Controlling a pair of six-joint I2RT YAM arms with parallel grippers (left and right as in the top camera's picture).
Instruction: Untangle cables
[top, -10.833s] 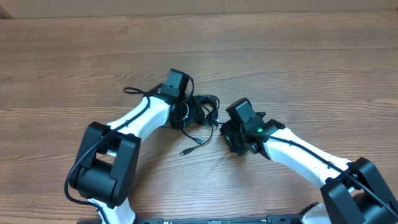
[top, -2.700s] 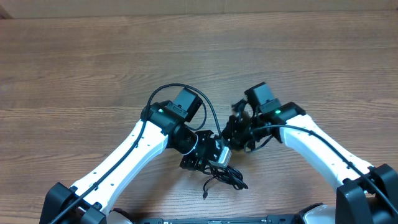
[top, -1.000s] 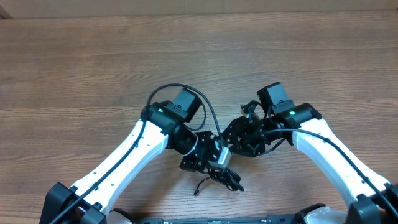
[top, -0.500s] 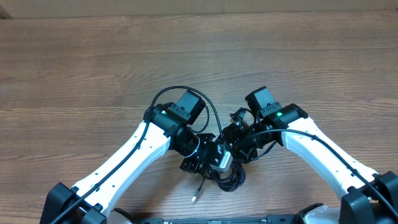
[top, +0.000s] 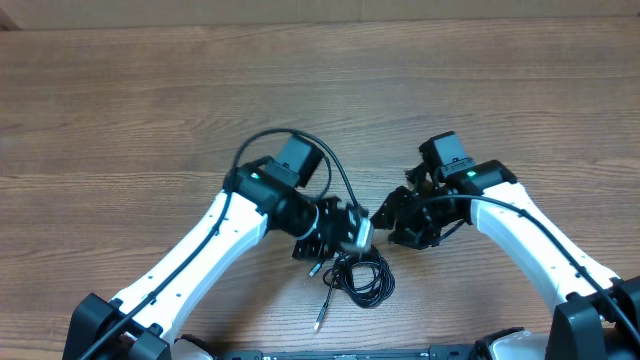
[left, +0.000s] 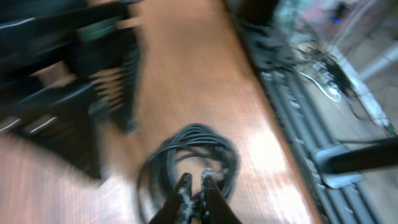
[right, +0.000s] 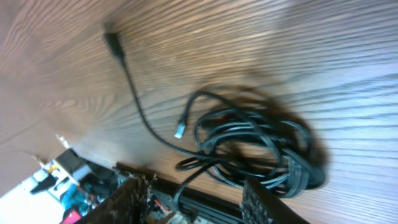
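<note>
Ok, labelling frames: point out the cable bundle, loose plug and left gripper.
cable bundle (right: 292, 165), right wrist view, on the dense coils
loose plug (right: 112, 42), right wrist view, plug body
left gripper (left: 195, 184), left wrist view, between fingertips

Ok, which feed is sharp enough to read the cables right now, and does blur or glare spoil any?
Overhead: sharp and evenly lit, the cables easy to read. Left wrist: badly blurred, cables and left claw smeared, bright washout at top right. Right wrist: mostly clear, slightly soft, the cables casting a soft shadow on the table; best for strand detail.
</note>
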